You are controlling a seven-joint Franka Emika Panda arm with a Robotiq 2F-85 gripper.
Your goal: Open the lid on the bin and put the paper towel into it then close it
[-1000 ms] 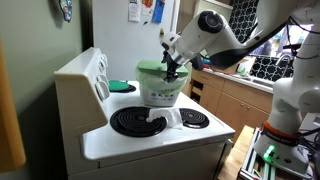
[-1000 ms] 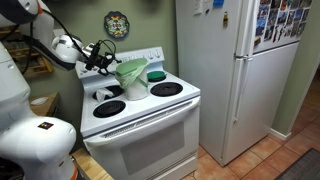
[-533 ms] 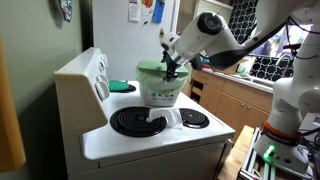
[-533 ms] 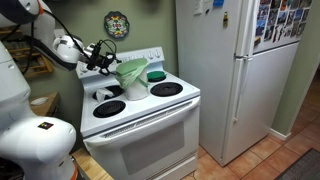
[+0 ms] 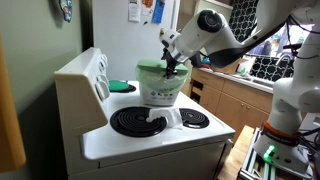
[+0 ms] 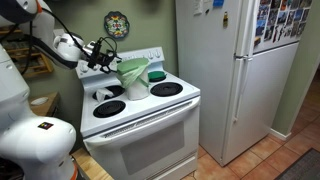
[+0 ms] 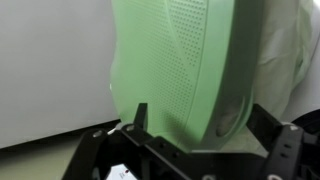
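**Item 1: bin (image 5: 160,93).** A small pale tub at the centre of the frame, standing on the stove top (image 5: 205,142) behind the front burners. It looks like light plastic, so it will probably slide or tip if you push sideways on it. Direct your force upward. The contents are not visible from any view, because the lid hides the interior.

**Item 2: lid (image 6: 131,70).** Green, dished and textured, it sits on top of the bin. In this exterior view it is tilted, with one edge higher than the other, so the bin is judged to be partly open. The lid looks like thin, stiff moulded plastic with a smooth, probably slippery surface. Hold it at the rim, not on the crown. In the wrist view it fills the upper centre and right of the frame.

**Item 3: gripper (image 5: 176,66).** It is at the lid's edge, just right of centre. In the wrist view the fingers (image 7: 140,118) stand wide apart at the bottom of the frame, with the green surface between and behind them. They are not pinching the rim.

**Item 4: paper towel.** It can be identified with confidence. It is the crumpled white patch on the white stove top, and it stands out against the black burner. Locate it before you let go of the lid.
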